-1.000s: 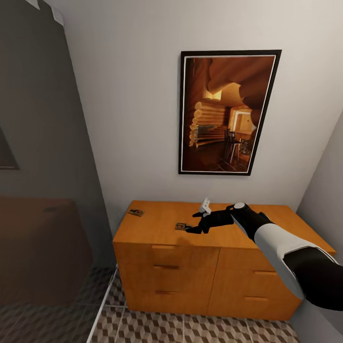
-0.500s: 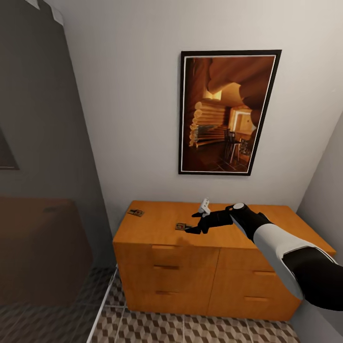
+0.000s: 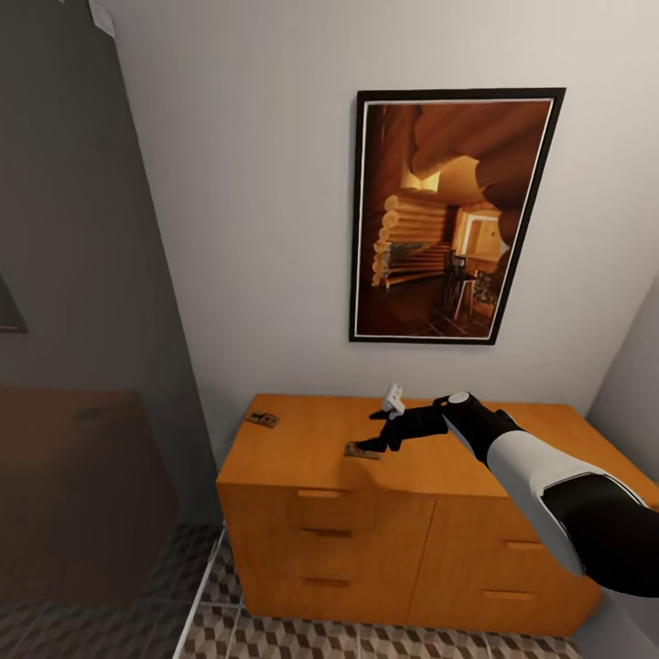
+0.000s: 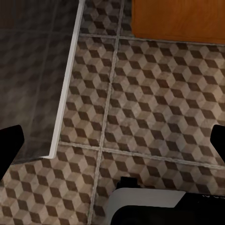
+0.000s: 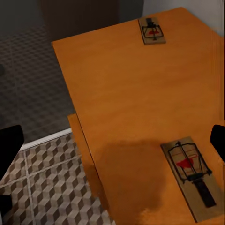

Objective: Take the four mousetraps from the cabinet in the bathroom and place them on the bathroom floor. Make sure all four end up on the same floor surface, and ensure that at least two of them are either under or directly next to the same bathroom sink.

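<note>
Two mousetraps lie on top of the orange-brown cabinet [image 3: 311, 513]: one near its far left corner [image 3: 263, 419] [image 5: 151, 31], one nearer the front edge [image 3: 361, 449] [image 5: 191, 176]. My right gripper [image 3: 368, 430] [image 5: 112, 150] hovers open just above the nearer mousetrap, its fingers spread wide with nothing between them. My left gripper [image 4: 112, 145] is open too, over the cube-patterned bathroom floor [image 4: 154, 108] [image 3: 275, 631]. The sink is out of view.
A framed picture [image 3: 453, 215] hangs on the wall above the cabinet. A dark glass partition [image 3: 82, 366] stands at the left, with a white floor strip [image 4: 68, 84] at its foot. A grey wall [image 3: 631, 384] closes the right side.
The head camera has moved closer, so the whole picture has shifted. My right gripper has come slightly nearer to the front mousetrap. Both mousetraps lie where they were.
</note>
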Robot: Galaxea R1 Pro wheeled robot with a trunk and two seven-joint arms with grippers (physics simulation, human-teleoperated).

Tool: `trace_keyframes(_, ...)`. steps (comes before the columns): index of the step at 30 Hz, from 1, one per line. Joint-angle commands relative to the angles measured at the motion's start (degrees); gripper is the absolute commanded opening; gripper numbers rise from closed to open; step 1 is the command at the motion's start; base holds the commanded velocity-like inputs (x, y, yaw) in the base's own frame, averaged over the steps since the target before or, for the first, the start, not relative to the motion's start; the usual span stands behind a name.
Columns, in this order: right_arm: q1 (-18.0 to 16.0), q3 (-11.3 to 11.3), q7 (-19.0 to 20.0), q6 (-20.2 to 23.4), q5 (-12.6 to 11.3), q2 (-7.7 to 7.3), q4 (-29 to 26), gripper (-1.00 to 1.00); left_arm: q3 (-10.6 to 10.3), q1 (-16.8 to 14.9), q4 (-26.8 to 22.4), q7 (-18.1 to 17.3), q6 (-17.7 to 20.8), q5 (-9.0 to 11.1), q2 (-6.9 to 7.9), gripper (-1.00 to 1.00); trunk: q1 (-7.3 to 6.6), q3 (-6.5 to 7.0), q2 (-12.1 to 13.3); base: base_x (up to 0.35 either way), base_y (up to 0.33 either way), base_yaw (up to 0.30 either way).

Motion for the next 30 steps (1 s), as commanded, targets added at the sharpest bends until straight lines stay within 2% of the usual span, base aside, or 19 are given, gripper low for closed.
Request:
trace_keyframes(1, -0.04, -0.34, 0.2, -0.08, 0.58, 0.01, -0.05, 1.0, -0.5, -0.05, 0.04, 0.31, -0.15, 0.26, -0.02, 1.0, 0.06, -0.13, -0.13, 0.182, 0.089, 0.0)
trace_keyframes(7, -0.04, -0.34, 0.2, -0.19, 0.58, 0.01, 0.05, 1.0, -0.52, -0.05, 0.32, 0.31, -0.15, 0.26, -0.02, 1.0, 0.06, -0.13, -0.13, 0.153, 0.065, 0.0)
trace_keyframes(18, 0.04, -0.35, 0.26, -2.59, 0.5, -0.11, 0.63, 1.0, -0.58, -0.05, 4.8, 0.23, -0.15, 0.18, 0.39, 1.0, 0.06, -0.13, -0.13, 0.029, 0.009, 0.0)
trace_keyframes(25, 0.04, -0.37, 0.28, -3.19, 0.49, -0.15, 2.24, 1.0, -0.61, -0.05, 5.51, 0.16, -0.09, 0.18, 1.54, 1.0, 0.06, -0.13, -0.13, 0.003, 0.001, 0.0)
trace_keyframes(30, 0.05, -0.41, 0.28, -5.13, 0.49, -0.28, 3.77, 1.0, -0.66, -0.05, 5.62, 0.14, -0.07, 0.17, 2.14, 1.0, 0.06, -0.13, -0.13, 0.0, 0.0, 0.0)
